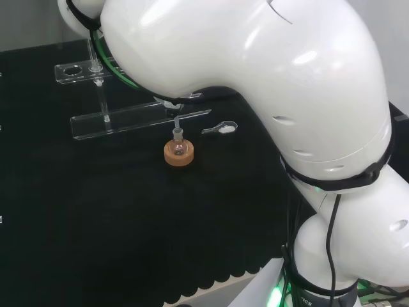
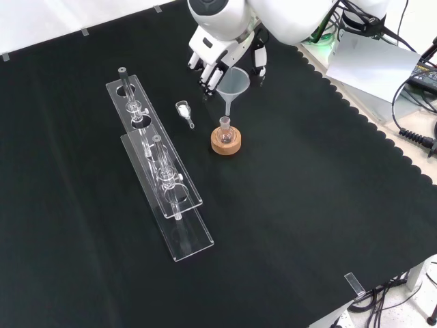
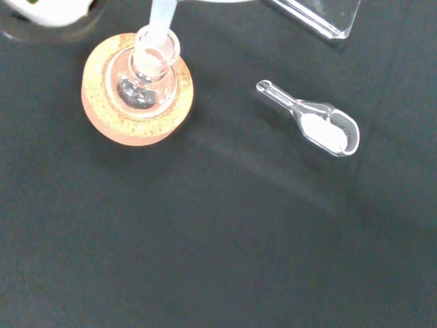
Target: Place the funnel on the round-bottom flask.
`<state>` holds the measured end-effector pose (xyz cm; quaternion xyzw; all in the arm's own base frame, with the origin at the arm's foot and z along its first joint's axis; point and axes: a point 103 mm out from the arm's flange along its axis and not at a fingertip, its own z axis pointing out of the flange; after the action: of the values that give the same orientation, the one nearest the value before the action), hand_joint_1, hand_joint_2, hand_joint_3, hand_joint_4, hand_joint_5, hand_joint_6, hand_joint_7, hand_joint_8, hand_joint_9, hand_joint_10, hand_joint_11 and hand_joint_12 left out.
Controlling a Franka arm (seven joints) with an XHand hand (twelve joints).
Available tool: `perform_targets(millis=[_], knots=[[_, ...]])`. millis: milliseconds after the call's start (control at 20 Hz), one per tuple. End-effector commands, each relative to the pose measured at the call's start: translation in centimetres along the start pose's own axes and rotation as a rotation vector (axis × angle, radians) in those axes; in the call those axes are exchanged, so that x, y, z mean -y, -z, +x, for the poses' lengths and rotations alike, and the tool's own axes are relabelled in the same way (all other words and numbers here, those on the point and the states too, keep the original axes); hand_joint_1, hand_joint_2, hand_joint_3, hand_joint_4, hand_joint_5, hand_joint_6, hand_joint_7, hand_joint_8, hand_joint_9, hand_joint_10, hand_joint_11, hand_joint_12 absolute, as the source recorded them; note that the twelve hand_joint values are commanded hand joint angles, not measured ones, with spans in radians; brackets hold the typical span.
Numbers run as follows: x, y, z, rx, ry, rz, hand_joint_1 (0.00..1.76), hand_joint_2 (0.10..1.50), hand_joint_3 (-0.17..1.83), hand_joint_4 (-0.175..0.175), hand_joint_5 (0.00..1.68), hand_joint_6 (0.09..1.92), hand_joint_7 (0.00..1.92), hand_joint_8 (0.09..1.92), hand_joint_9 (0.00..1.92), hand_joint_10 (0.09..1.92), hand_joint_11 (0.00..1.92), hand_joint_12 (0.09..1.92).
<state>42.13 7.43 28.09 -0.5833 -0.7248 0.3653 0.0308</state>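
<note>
In the front view the hand comes in from the top, its fingers curled round the rim of a clear funnel. The funnel hangs upright, and its stem reaches down to the mouth of the small round-bottom flask. That flask stands upright in a cork ring and holds something dark at its bottom. In the head view the stem ends right at the flask's neck, above the cork ring. The arm's white links cover the hand there.
A clear scoop with white powder lies just left of the flask in the front view, also seen close by. Two long clear racks stand farther left, holding glass pieces. The cloth's scalloped edge runs along the right.
</note>
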Motion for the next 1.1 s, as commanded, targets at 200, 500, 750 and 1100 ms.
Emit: perform_targets(millis=[200, 500, 750, 1100], knots=[[-1.0, -0.8, 0.0, -0.003, 0.004, 0.008, 0.77, 0.71, 0.56, 0.000, 0.50, 0.58, 0.59, 0.69, 1.12, 0.52, 0.46, 1.29], [-1.3, -1.2, -0.1, -0.012, 0.007, 0.006, 0.77, 0.71, 0.56, -0.001, 0.50, 0.58, 0.59, 0.69, 1.12, 0.52, 0.46, 1.29], [-1.3, -1.2, -0.1, -0.014, 0.009, 0.003, 0.77, 0.71, 0.56, -0.001, 0.50, 0.58, 0.59, 0.69, 1.12, 0.52, 0.46, 1.29], [-1.8, -1.3, 0.1, -0.013, 0.010, 0.011, 0.77, 0.71, 0.56, -0.001, 0.50, 0.58, 0.59, 0.70, 1.12, 0.52, 0.46, 1.29]])
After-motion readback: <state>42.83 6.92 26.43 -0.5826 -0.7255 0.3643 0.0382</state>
